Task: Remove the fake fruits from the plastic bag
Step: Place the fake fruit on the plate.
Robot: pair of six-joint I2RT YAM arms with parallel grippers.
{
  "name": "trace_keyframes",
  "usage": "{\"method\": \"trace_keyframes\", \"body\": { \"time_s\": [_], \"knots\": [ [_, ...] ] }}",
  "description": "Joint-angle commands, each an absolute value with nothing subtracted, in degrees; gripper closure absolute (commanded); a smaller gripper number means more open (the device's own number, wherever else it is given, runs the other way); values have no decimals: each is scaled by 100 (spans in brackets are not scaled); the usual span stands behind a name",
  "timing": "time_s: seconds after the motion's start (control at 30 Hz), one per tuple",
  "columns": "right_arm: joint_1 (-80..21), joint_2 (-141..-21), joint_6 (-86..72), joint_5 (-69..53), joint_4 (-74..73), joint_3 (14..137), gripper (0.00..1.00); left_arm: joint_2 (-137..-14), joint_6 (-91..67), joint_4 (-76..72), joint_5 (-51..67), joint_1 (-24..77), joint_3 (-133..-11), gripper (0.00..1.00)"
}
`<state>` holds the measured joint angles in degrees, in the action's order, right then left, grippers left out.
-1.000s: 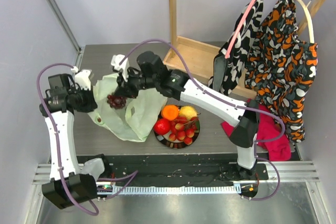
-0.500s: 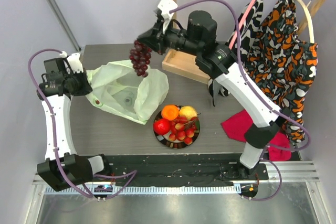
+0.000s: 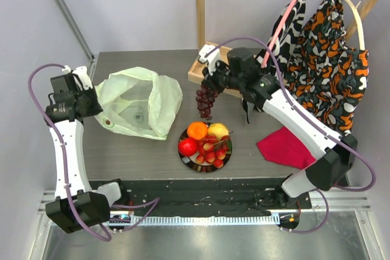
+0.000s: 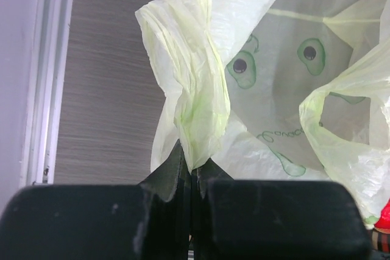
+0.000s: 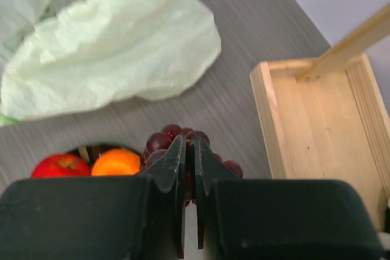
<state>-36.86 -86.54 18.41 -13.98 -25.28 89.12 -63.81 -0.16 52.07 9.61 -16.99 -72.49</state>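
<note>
The pale green plastic bag lies open on the table's left half. My left gripper is shut on a bunched fold of the bag's left edge. A dark purple grape bunch hangs in the air between the bag and the wooden tray, above the plate. My right gripper is shut on its top, and the grapes peek out beside the fingers. An orange, a lemon, a red apple and small red berries sit on the plate.
A wooden rack base stands at the back, with patterned clothes hanging from its rail at the right. A red cloth lies on the table to the right of the plate. The table's left rail runs beside the bag.
My right gripper lifted the grape bunch out of the bag, swung it up and to the right, then lowered it toward the plate. The bag has slumped flatter; the left arm pulled slightly left.
</note>
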Motion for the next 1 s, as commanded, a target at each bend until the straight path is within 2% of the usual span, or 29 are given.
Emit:
{"method": "trace_keyframes", "body": {
  "time_s": [0.0, 0.2, 0.97],
  "knots": [
    [-3700, -7894, 2311, -1265, -2232, 8220, 99, -6232, -325, 4992, 888, -1687, -7084, 100],
    [-3700, -7699, 2338, -1310, -2241, 7814, 99, -6082, -317, 5027, 914, -1696, -6944, 100],
    [-3981, -7488, 2092, -1696, -2426, 7831, 99, -5959, -255, 5071, 888, -1758, -6785, 100]
  ]
}}
